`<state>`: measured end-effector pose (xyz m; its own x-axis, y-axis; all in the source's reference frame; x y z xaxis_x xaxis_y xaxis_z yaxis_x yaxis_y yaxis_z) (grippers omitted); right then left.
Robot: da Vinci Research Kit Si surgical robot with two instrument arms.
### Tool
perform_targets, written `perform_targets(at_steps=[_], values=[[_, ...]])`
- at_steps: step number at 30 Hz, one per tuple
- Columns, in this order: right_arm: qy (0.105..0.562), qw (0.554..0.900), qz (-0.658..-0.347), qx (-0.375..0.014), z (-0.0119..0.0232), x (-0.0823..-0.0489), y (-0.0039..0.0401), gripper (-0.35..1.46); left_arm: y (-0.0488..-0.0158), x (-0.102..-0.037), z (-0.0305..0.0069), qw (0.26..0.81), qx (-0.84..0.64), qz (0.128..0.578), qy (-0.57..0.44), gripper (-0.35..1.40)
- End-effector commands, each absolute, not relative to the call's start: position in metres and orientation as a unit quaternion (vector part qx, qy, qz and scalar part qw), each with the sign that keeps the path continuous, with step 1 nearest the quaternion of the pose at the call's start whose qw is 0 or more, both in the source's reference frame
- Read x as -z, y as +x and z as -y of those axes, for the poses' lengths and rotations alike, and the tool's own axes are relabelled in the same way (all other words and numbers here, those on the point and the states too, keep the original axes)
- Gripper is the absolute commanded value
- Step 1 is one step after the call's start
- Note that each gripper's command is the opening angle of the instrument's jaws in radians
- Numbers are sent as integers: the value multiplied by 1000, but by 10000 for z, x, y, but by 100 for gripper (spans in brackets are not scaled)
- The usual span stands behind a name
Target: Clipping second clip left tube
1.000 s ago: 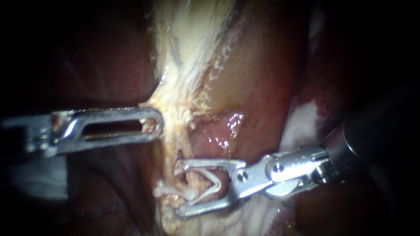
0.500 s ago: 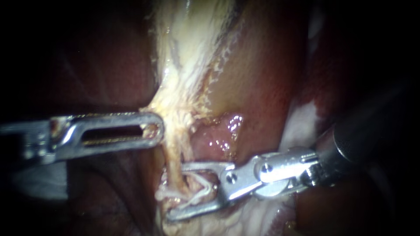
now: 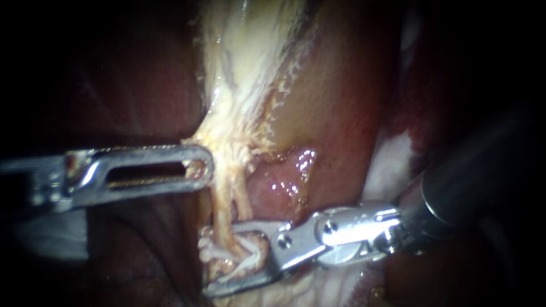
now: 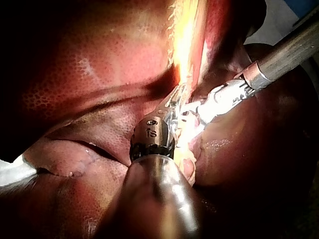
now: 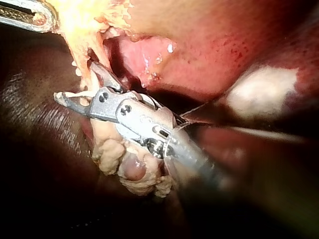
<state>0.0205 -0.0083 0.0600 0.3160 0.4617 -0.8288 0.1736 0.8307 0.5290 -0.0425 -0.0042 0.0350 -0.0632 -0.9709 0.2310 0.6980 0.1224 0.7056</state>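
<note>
We see dark red, wet liver (image 4: 75,74) filling most of each view; a strip of pale fatty tissue (image 3: 244,74) runs down its middle, with a glistening pink fold (image 3: 284,176) beside it; a whitish patch (image 3: 392,159) lies further right. Of the room we make out only a sliver of light background (image 4: 284,20) beyond the organ in the left wrist view; everything else falls into shadow.

The left instrument (image 3: 199,166) lies level, its slotted jaws closed on the edge of the pale tissue. The tube (image 3: 223,213) hangs from that tissue as a thin yellowish strand and passes between the jaws of the right instrument (image 3: 223,258); those jaws stand wide apart and carry a white clip (image 3: 250,264), its legs lying along both of them, astride the tube.

The right shaft fades into the dark; the lower jaw nearly meets the endoscope view's bottom edge; the tube's lower end is lost in a lumpy clump of tissue; in the left wrist view glare washes out the spot where the instruments meet, and the left jaws show beyond our own wrist.
</note>
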Motion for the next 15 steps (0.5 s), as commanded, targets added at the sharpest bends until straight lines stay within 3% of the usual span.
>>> perform_targets(at_steps=[1, 3, 5, 6, 15], values=[[274, 765, -575, -94, 82, -601, 203, 35, -425, -350, 42, 657, 635, 359, 190, -35], [272, 770, -570, -94, 82, -600, 203, 14, -425, -350, 42, 657, 635, 359, 190, -35], [261, 777, -564, -101, 83, -599, 200, -27, -425, -350, 42, 657, 635, 359, 190, -35], [257, 779, -563, -104, 83, -599, 200, -35, -425, -350, 42, 657, 635, 359, 190, -35], [248, 783, -558, -115, 80, -598, 200, -35, -425, -350, 43, 657, 635, 359, 190, -35]])
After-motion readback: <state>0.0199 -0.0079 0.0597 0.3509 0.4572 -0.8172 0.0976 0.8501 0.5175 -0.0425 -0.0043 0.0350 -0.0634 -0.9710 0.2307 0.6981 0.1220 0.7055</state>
